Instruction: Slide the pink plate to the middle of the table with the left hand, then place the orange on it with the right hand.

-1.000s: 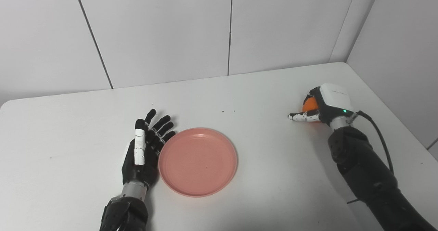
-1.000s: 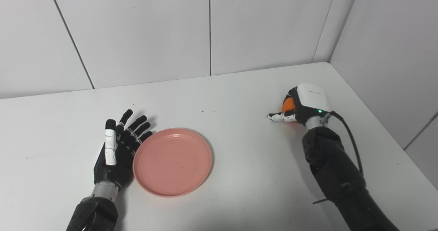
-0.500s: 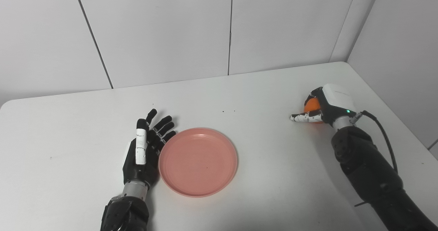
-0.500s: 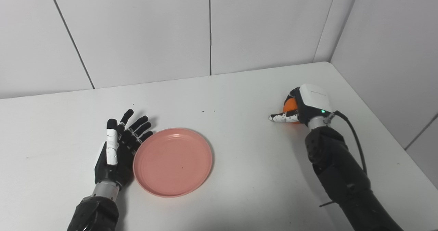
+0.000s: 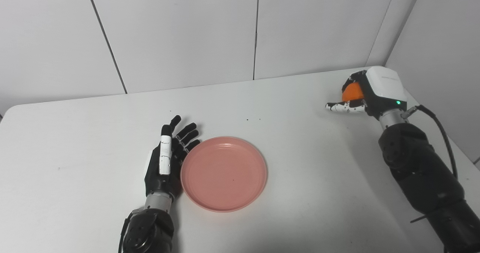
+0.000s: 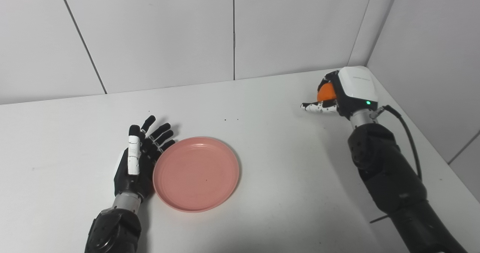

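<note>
Orange sits wrapped in my right hand, fingers curled around it, thumb sticking out toward the plate side, raised off the white table so I can carry it over. The pink plate lies well to that hand's left, near mid-table. My left hand rests on its edge, fingers spread, touching the plate's rim, I judge to steady it.
</note>
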